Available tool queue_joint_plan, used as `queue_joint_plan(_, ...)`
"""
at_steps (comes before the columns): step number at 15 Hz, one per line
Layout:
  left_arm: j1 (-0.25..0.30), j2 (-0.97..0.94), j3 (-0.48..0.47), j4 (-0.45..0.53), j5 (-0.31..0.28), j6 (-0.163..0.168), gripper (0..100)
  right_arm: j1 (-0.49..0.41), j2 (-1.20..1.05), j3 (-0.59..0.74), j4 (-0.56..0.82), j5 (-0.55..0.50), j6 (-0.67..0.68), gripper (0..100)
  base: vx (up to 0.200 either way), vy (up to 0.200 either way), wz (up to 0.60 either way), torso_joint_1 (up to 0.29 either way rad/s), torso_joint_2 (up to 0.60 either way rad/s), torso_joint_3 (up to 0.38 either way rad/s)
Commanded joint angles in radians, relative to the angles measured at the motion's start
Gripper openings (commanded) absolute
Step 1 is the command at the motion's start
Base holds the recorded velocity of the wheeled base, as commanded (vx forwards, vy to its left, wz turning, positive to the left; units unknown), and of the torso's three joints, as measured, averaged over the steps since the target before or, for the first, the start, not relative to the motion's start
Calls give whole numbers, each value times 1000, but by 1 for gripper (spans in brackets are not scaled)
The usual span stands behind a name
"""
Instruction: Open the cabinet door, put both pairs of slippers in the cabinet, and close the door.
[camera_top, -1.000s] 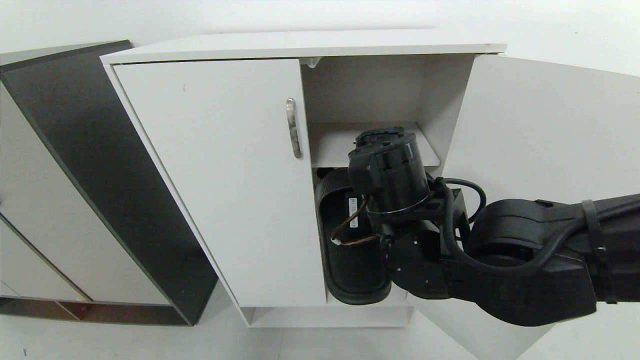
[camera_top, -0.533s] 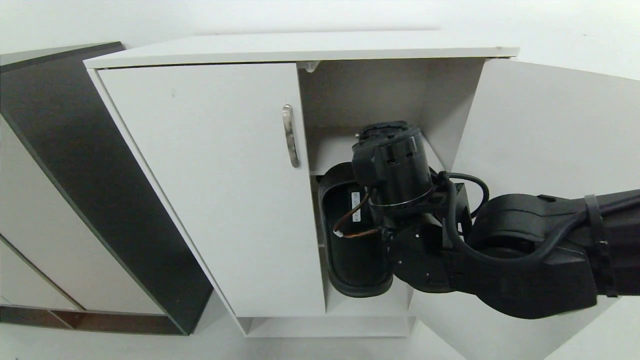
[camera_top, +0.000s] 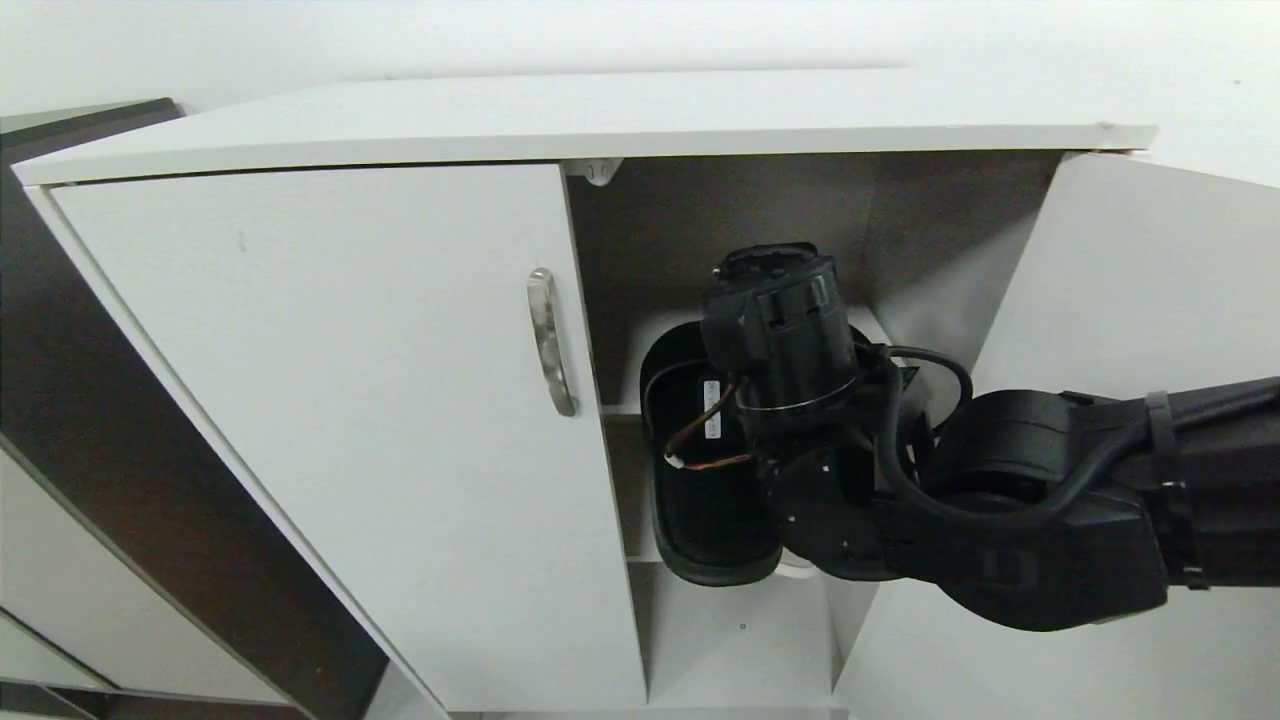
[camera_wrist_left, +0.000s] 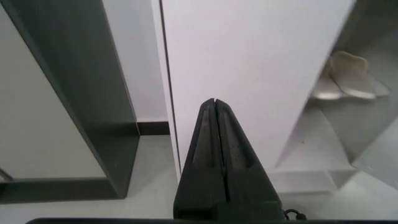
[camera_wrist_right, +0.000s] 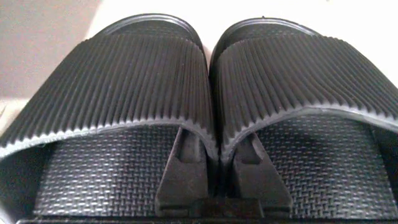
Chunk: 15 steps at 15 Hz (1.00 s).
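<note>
A small white label (camera_top: 712, 410) sits by the right wrist's cable, its print too small to read. The right end effector (camera_wrist_right: 214, 155) pinches a pair of black ribbed rubber slippers (camera_top: 705, 490), one finger inside each, pressing their inner sides together. In the head view the slippers hang at 9 o'clock from the wrist, partly inside the white wooden cabinet (camera_top: 600, 110) at the level of its middle shelf (camera_top: 615, 408); whether they rest on it cannot be told. The closed left door (camera_top: 330, 400) and its silver handle (camera_top: 550, 340) lie at 9 o'clock from the slippers, the open right door (camera_top: 1150, 280) at 3 o'clock. The left end effector (camera_wrist_left: 214, 102), fingers pressed together, faces the closed door. A pale pair of slippers (camera_wrist_left: 351, 78) lies on a lower shelf.
</note>
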Motion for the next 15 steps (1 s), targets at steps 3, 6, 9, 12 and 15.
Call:
queue_joint_plan(3, 0, 0, 0, 0, 0, -1, 0, -2, 22, 0, -22, 1, -25, 0, 0, 0, 0, 0, 0, 0)
queue_joint_plan(6, 0, 0, 0, 0, 0, -1, 0, -22, 29, -11, -24, 8, -42, 0, 0, 0, 0, 0, 0, 0)
queue_joint_plan(9, 0, 0, 0, 0, 0, -1, 0, -66, 61, -80, -16, 22, -44, 0, 0, 0, 0, 0, 0, 0)
queue_joint_plan(12, 0, 0, 0, 0, 0, -1, 0, -97, 91, -166, 50, 54, -45, 0, 0, 0, 0, 0, 0, 0)
queue_joint_plan(15, 0, 0, 0, 0, 0, -1, 0, -129, 139, -273, 71, 70, -45, 0, 0, 0, 0, 0, 0, 0)
